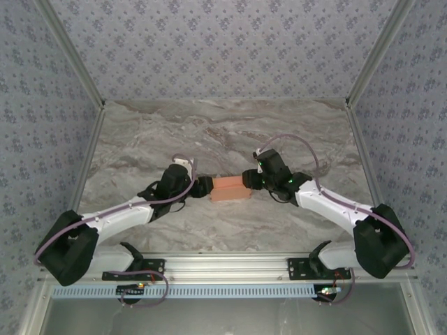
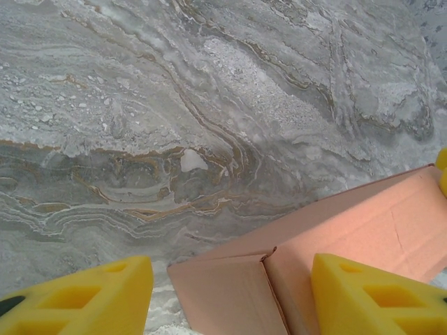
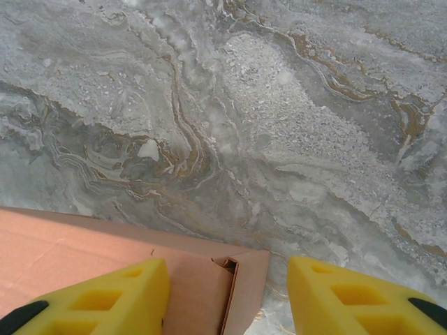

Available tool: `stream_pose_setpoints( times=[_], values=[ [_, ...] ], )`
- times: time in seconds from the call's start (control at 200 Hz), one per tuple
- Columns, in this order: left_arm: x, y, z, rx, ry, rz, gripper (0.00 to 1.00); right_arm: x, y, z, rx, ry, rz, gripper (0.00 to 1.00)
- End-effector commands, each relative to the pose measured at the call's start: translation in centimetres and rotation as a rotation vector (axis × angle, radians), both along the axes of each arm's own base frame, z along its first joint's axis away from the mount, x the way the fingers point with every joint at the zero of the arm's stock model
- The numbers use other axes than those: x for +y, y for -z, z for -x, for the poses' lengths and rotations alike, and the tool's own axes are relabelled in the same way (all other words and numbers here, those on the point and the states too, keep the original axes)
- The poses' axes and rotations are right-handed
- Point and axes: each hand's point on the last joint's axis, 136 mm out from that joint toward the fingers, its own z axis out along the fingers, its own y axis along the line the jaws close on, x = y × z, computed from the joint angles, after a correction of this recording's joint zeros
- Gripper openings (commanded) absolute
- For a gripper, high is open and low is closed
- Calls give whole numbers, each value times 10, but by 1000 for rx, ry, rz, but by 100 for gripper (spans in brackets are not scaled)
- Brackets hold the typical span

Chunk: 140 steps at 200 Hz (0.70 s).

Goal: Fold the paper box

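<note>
The left gripper (image 1: 203,187) gapes wide and holds nothing, its fingers (image 2: 370,293) straddling one end of the box (image 1: 230,189), which lies on the table (image 1: 209,132) between both grippers. The right gripper (image 1: 250,179) gapes likewise around the other end

Paper box (image 1: 231,188) between jaws, on table (image 1: 230,132)
</note>
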Motion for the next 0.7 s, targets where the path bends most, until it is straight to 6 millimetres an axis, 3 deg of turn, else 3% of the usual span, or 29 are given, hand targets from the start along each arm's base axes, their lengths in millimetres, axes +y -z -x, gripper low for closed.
stream_pose_setpoints(
  times=[0.0,0.22,0.535,0.695],
  values=[
    [18,55,27,149,6,-123,61,-16,49,33,149,-20,83,50],
    [20,65,32,161,-3,-135,61,-18,57,39,149,-44,91,49],
    [16,44,21,110,1,-148,60,4,-9,13,29,-82,2,54],
    [15,42,21,106,2,-146,61,10,-24,11,37,-113,-64,55]
  ],
)
